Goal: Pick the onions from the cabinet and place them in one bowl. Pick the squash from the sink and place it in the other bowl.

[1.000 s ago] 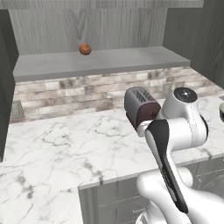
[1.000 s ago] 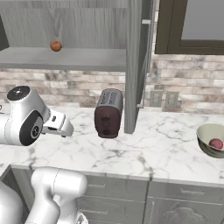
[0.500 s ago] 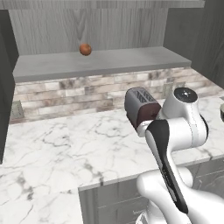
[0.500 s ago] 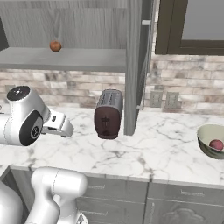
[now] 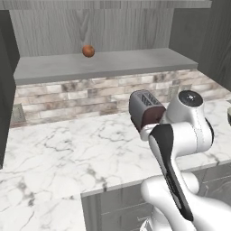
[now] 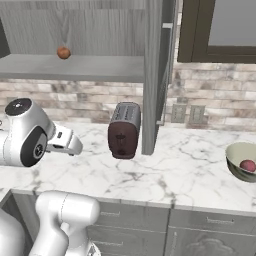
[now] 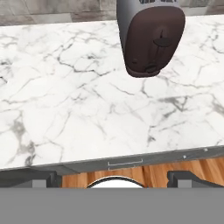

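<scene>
An orange-brown onion [image 5: 88, 51] [image 6: 63, 52] rests on the grey shelf of the open cabinet [image 5: 103, 63] [image 6: 85, 67]. A reddish-purple onion [image 6: 247, 165] lies in a pale grey-green bowl [image 6: 235, 156] on the counter at the far right. My gripper [image 7: 116, 177] is open, its two dark fingertips [image 7: 35, 177] wide apart with nothing between them. It hangs low over the counter's front edge and faces the toaster. The hand [image 6: 66, 141] juts from the arm at the left, well below the shelf. The squash and the sink are out of view.
A dark red and grey toaster [image 5: 144, 108] [image 6: 124, 130] [image 7: 151, 37] stands on the white marble counter [image 5: 67, 149] below the shelf. The cabinet's dark door [image 6: 155, 75] stands open edge-on beside it. A dark-framed window [image 6: 220, 25] is at the upper right.
</scene>
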Motion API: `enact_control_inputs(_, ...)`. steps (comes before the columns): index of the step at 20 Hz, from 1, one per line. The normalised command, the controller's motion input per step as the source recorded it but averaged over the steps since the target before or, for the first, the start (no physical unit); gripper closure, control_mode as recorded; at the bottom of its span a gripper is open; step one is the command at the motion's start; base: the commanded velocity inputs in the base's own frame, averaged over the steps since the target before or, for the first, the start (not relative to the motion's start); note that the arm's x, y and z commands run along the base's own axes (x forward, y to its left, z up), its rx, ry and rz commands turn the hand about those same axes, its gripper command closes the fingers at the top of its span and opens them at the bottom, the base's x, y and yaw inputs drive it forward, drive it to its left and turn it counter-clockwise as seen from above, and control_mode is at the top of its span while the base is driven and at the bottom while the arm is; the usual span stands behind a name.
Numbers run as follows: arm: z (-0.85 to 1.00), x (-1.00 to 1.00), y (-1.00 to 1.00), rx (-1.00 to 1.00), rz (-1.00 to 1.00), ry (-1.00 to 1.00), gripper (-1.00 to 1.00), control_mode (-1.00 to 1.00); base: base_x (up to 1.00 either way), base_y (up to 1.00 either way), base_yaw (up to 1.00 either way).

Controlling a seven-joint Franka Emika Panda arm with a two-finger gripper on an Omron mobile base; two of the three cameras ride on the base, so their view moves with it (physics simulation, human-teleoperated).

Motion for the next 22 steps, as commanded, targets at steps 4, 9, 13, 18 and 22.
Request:
enact_control_inputs(4,0.12,0.09,0.17,-0.01,0.15,-0.09,-1.0,-1.0,0.0,0.0,0.0)
enact_control_inputs(9,0.2,0.12,0.04,0.0,0.03,-0.08,-1.0,-1.0,0.0,0.0,0.0)
enact_control_inputs(13,0.48,0.03,0.19,0.01,0.01,-0.1,-1.0,-1.0,0.0,0.0,0.0)
enact_control_inputs(18,0.47,-0.01,0.08,0.0,0.13,-0.01,-1.0,-1.0,0.0,0.0,0.0)
enact_control_inputs(22,0.4,-0.01,0.0,0.0,0.17,-0.06,-1.0,-1.0,0.0,0.0,0.0)
